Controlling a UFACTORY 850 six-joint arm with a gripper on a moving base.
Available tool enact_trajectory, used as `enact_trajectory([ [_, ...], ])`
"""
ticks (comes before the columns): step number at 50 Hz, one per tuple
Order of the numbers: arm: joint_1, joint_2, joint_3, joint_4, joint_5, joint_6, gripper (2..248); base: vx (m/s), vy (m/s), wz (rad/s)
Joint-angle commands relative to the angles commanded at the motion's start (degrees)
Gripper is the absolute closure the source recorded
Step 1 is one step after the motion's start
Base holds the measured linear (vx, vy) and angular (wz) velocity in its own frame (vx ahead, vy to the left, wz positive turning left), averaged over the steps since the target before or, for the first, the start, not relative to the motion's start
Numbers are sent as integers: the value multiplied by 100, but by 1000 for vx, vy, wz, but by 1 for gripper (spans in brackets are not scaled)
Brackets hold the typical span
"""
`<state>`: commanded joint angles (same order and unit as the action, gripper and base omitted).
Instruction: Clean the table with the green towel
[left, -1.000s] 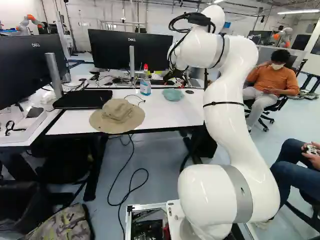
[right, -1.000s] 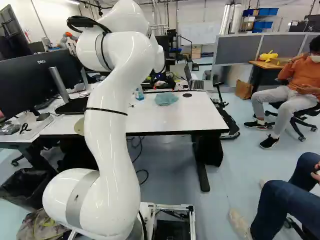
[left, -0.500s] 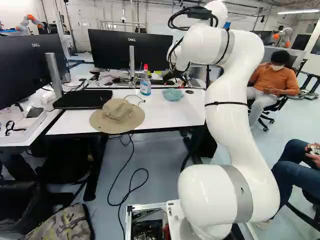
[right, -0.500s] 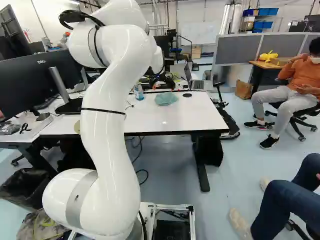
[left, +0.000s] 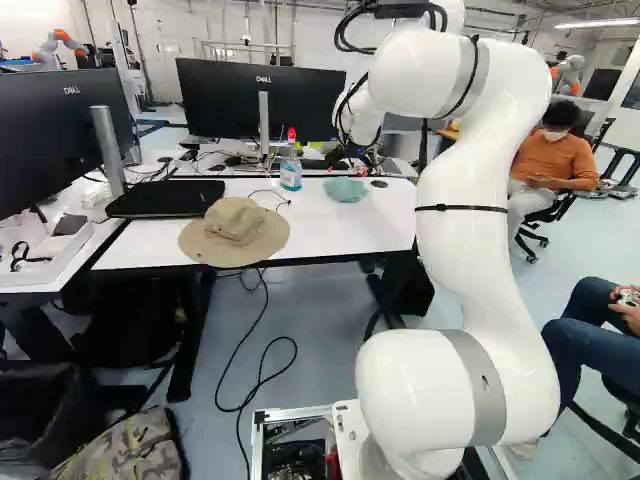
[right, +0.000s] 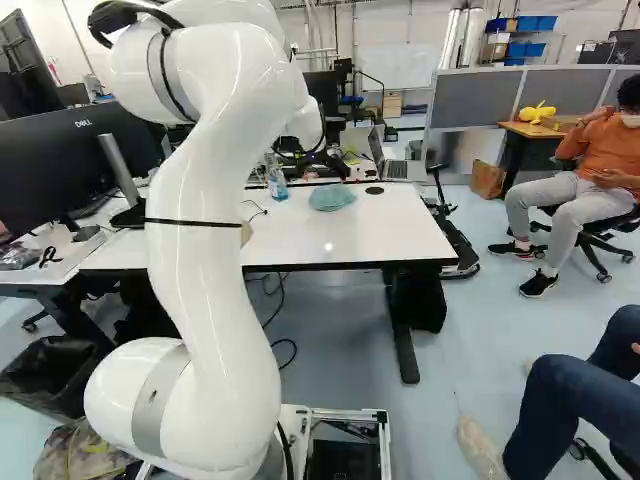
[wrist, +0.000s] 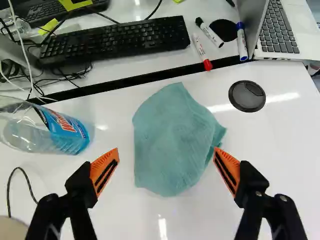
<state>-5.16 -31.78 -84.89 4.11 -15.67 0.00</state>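
Green towel (left: 346, 190), left base view, just above centre | hand (wrist: 166, 151) spread | skewed descent could topple bottle (wrist: 67, 135)

A green towel (wrist: 172, 142) lies on the white table (wrist: 280, 145), ahead of and between the wide-apart fingers (wrist: 105, 171). A bottle (wrist: 62, 132) stands near it; a black keyboard (wrist: 117, 40) lies beyond.

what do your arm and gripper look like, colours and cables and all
My arm is glossy white with rounded segments, silver-grey bands and thin black straps around it; black cables loop out near the top. The gripper is black, with two fingers ending in wedge-shaped orange pads marked by black strips.
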Motion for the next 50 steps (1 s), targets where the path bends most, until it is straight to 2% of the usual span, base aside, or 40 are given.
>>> enact_trajectory([
  [25,92,853,1426,-73,1172,0,3,0,0,0],
  [50,209,1938,3240,-167,2663,0,3,0,0,0],
])
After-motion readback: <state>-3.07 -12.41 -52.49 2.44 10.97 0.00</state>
